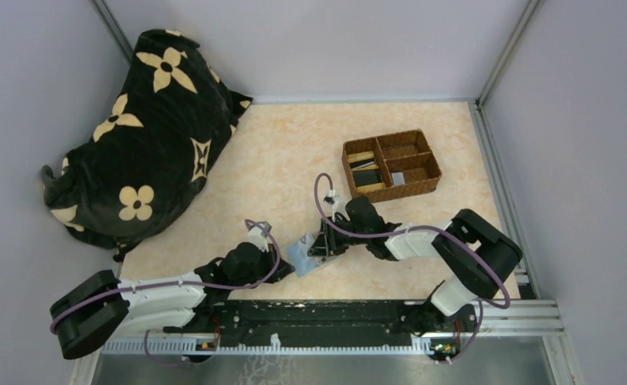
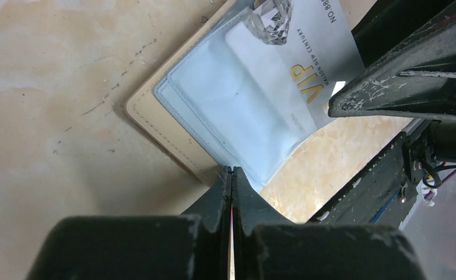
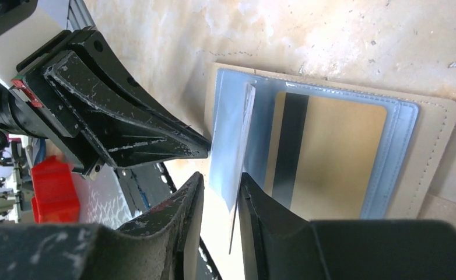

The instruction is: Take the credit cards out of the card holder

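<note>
One card holder (image 1: 304, 257) lies open on the marbled table (image 1: 294, 152) betw. 2 grippers, near the arms' bases, with 2 credit cards showing in it: a white "VIP" card (image 2: 313, 52) and a tan-gold card (image 3: 336, 157) w/ a dark stripe. Both arms reach low and inward, wrists nearly meeting over the holder. The left gripper (image 1: 286, 263) has its fingers pressed flat together, tips at the holder's near edge; whether they nip anything can't be told. The right gripper (image 1: 326, 243) has its jaws narrowly parted, straddling the upturned edge of a pale sheet, a gap showing on one side. Only the left wrist cam shows the white card's printed face; only the right wrist cam shows the gold card, seated in a blue-grey pocket. The top cam alone takes in 1 brown woven tray (image 1: 434, 181), well apart at rear right, and 1 black flower-print bag (image 1: 142, 136) far left.
</note>
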Controlling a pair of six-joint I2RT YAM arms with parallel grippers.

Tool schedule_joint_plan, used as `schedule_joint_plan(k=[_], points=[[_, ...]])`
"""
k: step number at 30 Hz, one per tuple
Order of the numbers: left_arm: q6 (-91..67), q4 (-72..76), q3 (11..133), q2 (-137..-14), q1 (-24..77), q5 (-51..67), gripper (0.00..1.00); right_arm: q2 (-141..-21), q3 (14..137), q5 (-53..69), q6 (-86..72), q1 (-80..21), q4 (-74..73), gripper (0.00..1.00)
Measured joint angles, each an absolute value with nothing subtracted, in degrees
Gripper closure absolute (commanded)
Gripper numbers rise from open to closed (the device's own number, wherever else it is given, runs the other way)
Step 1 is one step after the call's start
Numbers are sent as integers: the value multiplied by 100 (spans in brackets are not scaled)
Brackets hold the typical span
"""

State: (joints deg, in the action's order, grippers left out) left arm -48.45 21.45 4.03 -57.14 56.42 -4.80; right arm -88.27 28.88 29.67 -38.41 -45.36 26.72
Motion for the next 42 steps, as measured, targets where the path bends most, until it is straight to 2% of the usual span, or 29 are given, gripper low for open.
schedule_joint_plan(k=[2, 4, 10, 12, 15, 20, 23, 27, 34, 42], points=[[-4847, 2150, 403, -5721, 5642, -480, 100, -8774, 2886, 2963, -3785, -4504, 2578, 89], [-4847, 2150, 403, -5721, 5642, -480, 100, -8702, 2884, 2943, -3715, -4458, 2480, 99], [-4849, 2150, 403, -5721, 5642, -482, 100, -8455, 2882, 2681, -3498, -4359, 2051, 100], [-4847, 2150, 403, -5721, 5642, -482, 97, -8359, 2882, 2578, -3406, -4351, 1876, 100], [-4847, 2147, 403, -5721, 5642, -480, 83, -8169, 2884, 2418, -3253, -4313, 1549, 100], [-4871, 2200, 425, -5677, 5649, -419, 46, -7623, 2961, 2128, -2950, -4250, 794, 100], [-4834, 2182, 502, -5592, 5658, -325, 32, -7284, 3138, 2001, -2797, -4202, 368, 100], [-4731, 2038, 550, -5430, 5658, -329, 30, -6735, 3448, 1841, -2598, -3887, -174, 100], [-4657, 1907, 554, -5332, 5658, -342, 30, -6403, 4451, 1186, -1885, -2635, -1393, 100], [-4652, 2078, 556, -5478, 5658, -333, 30, -7328, 6047, -89, -1153, -1660, -2248, 100]])
